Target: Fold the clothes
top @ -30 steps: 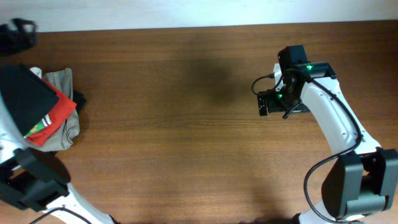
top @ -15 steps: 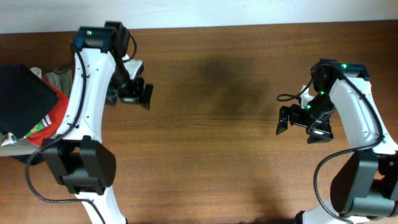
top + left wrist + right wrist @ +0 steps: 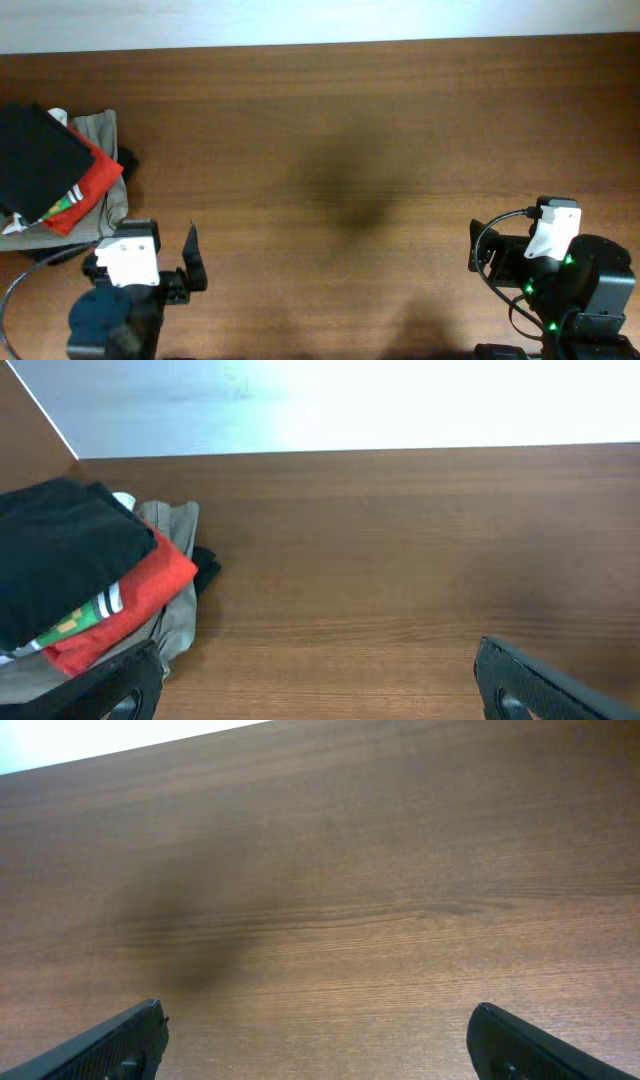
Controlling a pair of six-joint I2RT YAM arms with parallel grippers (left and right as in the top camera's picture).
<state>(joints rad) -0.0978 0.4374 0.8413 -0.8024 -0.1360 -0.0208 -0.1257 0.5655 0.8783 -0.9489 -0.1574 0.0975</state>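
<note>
Left pincer (image 3: pixel 318 660) is spread wide with nothing between its fingers (image 3: pixel 540 685); I see only bare wood in the gap. It is held high near the front edge of the tabletop (image 3: pixel 350 100), facing the far wall. Ahead of it and off to its left, a pile of clothes lies at the tabletop's left end. On top of that pile is the black garment (image 3: pixel 60 555), folded flat; I cannot make out any print on it. A red garment (image 3: pixel 135 600) sticks out from under it. A white piece with a green patch (image 3: pixel 85 620) shows at the pile's near edge, just below the black. A khaki garment (image 3: pixel 180 550) lies beneath and behind them, and a dark bit of cloth (image 3: pixel 205 570) pokes out beside it.

Right pincer (image 3: pixel 316 1012) is likewise wide open and empty, over bare wood near the front right of the tabletop, well apart from the pile. A soft dark shadow (image 3: pixel 350 195) falls on the middle of the tabletop, between the two arms.
</note>
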